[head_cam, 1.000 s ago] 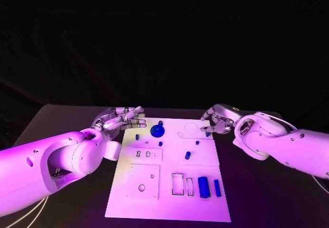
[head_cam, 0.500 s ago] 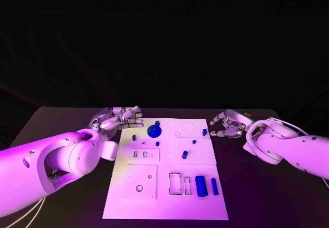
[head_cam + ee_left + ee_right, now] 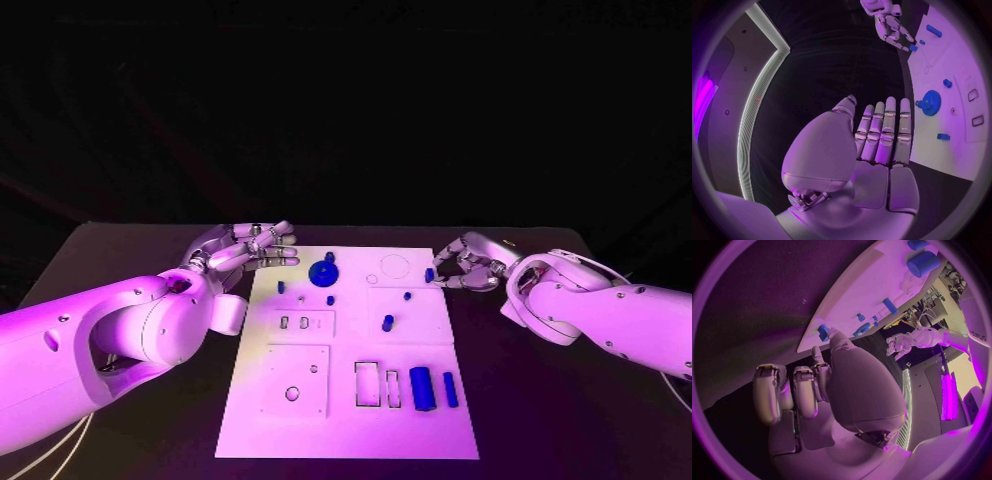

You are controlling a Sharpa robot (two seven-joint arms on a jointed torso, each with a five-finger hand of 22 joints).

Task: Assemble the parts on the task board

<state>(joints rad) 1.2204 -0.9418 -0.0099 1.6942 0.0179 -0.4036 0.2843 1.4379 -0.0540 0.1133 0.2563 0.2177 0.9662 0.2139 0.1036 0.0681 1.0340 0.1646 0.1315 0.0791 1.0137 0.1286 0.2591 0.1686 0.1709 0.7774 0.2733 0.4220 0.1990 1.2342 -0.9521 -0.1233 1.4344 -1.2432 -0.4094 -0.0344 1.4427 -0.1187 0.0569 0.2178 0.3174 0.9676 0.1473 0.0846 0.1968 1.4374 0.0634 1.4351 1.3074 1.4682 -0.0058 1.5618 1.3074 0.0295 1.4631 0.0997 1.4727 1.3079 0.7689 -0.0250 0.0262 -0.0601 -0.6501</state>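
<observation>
The task board [image 3: 353, 350] lies in the middle of the black table [image 3: 87, 260], its long side running away from the robot. Blue parts sit across it: a gear [image 3: 326, 273] near the far left, a small peg [image 3: 430, 274] at the far right edge, another short piece [image 3: 388, 322] mid-board, and a thick bar [image 3: 421, 388] with a thinner bar [image 3: 450, 389] beside it near the front, both lying lengthwise along the board.

The right hand [image 3: 469, 265] is at the far right edge of the board, fingers curled inward toward the small peg. In the left wrist view the fingertips appear to meet the peg [image 3: 913, 47]; in the right wrist view the peg [image 3: 823, 331] sits just beyond the thumb tip. Whether the fingers pinch it or only touch it cannot be told from these pictures.

The left hand [image 3: 242, 247] hovers off the far left corner of the board, fingers straight and together, palm bare, holding nothing. The gear lies just beside it, toward the board's middle.

Judgement: the step in hand is the right hand's pickup of the edge peg. That peg lies directly ahead of the right fingertips, and the right hand is much the nearer. The peg stands short and stubby, so a fingertip pinch from the side seems called for. Risk: it may slip off the board's edge.
</observation>
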